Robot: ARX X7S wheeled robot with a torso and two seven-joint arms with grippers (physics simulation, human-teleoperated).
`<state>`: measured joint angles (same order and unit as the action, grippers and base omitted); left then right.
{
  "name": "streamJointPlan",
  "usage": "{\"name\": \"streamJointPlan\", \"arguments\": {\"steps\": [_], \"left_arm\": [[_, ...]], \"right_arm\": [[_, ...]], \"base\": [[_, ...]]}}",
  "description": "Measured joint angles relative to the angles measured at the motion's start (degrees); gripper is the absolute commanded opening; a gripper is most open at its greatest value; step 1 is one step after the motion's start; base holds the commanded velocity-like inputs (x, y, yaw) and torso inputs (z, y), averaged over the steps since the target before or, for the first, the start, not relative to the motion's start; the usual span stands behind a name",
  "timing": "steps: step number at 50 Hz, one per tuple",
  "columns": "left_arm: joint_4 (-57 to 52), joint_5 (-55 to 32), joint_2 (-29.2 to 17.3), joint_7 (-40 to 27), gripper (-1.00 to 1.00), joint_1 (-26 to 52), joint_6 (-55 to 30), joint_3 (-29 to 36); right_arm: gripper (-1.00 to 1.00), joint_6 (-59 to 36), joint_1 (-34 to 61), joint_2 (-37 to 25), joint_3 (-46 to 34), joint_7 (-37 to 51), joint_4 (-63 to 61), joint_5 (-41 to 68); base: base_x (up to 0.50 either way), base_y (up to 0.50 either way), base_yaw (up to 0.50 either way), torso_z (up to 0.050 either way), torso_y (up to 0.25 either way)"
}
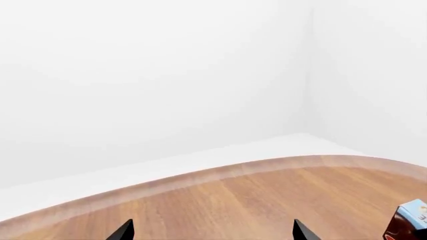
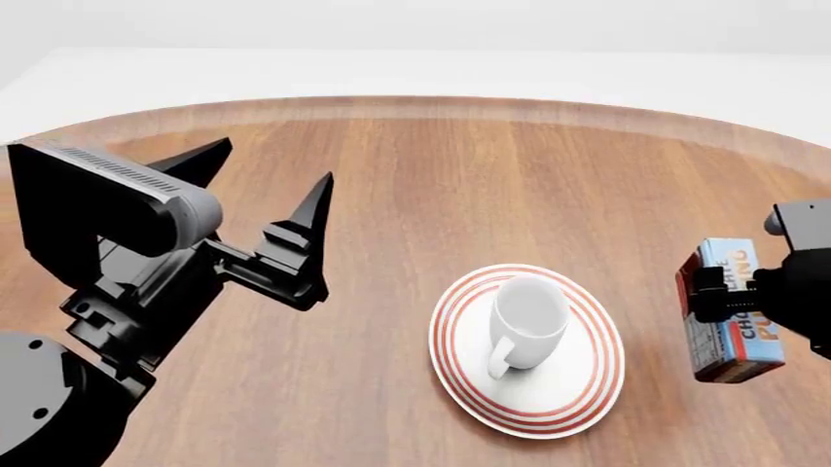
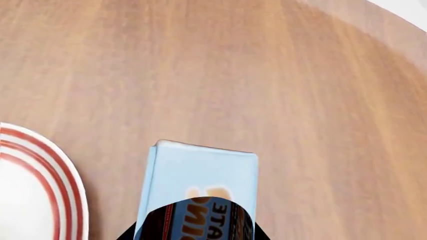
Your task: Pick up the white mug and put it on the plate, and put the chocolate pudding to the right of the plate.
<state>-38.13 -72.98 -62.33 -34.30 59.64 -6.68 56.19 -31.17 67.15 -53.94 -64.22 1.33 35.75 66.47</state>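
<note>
The white mug [image 2: 526, 313] stands upright on the red-ringed plate [image 2: 578, 404], handle toward me. The plate's rim also shows in the right wrist view [image 3: 63, 185]. The chocolate pudding [image 2: 735, 309] is just right of the plate, held between the fingers of my right gripper [image 2: 742, 292]. In the right wrist view the box [image 3: 200, 172] fills the space between the black jaws of that gripper [image 3: 195, 234]. I cannot tell whether the box touches the table. My left gripper [image 2: 270, 167] is open and empty above the table, left of the plate. In its wrist view [image 1: 213, 232] the box [image 1: 408, 222] sits at the edge.
The round wooden table [image 2: 429, 165] has a raised rim [image 1: 220, 172] at the far side, with white floor and walls beyond.
</note>
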Motion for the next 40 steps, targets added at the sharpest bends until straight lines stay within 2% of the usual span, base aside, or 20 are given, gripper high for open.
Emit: {"name": "streamJointPlan", "arguments": {"steps": [34,35,40], "left_arm": [[0.5,0.7,0.5,0.1,1.0,-0.9,0.0,0.3],[0.5,0.7,0.5,0.1,1.0,-1.0,0.0,0.3],[0.6,0.8,0.6,0.1,1.0,-1.1,0.0,0.3]], "right_arm": [[-1.0,3.7,-2.8,3.4,-0.5,-0.6,6.5,-2.0],[1.0,3.8,-2.8,3.5,-0.5,-0.6,6.8,-2.1],[1.0,4.4,-2.8,4.2,-0.5,-0.7,8.0,-3.0]], "base": [[0.0,0.0,0.0,0.0,0.0],[0.0,0.0,0.0,0.0,0.0],[0.0,0.0,0.0,0.0,0.0]]}}
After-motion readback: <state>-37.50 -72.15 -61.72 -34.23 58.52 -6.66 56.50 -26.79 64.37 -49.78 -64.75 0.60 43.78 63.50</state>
